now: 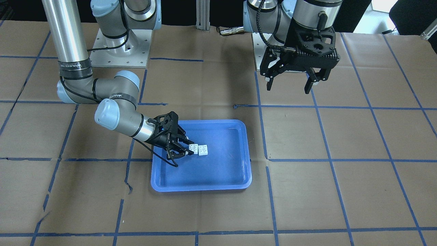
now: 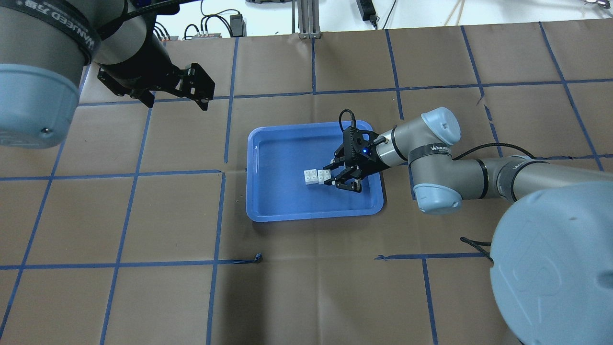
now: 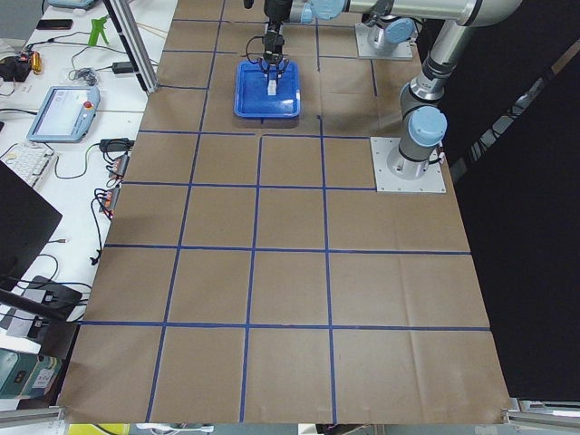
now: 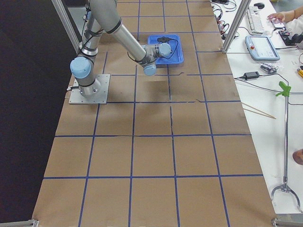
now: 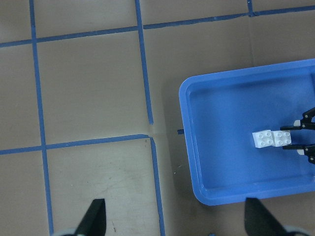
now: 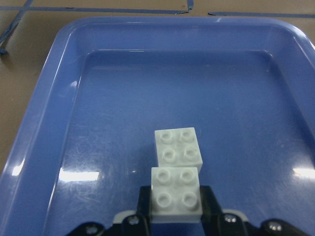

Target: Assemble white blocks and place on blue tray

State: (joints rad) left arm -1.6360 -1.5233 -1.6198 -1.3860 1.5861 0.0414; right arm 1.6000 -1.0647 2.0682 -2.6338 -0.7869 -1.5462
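Right gripper (image 1: 189, 148) clamped on near white block (image 6: 175, 195), pads on its smooth side walls, down in blue tray (image 6: 59, 73). Second white block (image 6: 178, 146) touches it. Light, rigid, probably slick. Left gripper (image 1: 288, 88) spread, empty.

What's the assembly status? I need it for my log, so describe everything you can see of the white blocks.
The white blocks are two small square white plastic bricks, each with four round studs facing up. They lie side by side, edges touching, slightly skewed, inside the blue tray. The right claw grips the nearer one by opposite sides. They're not locked together.
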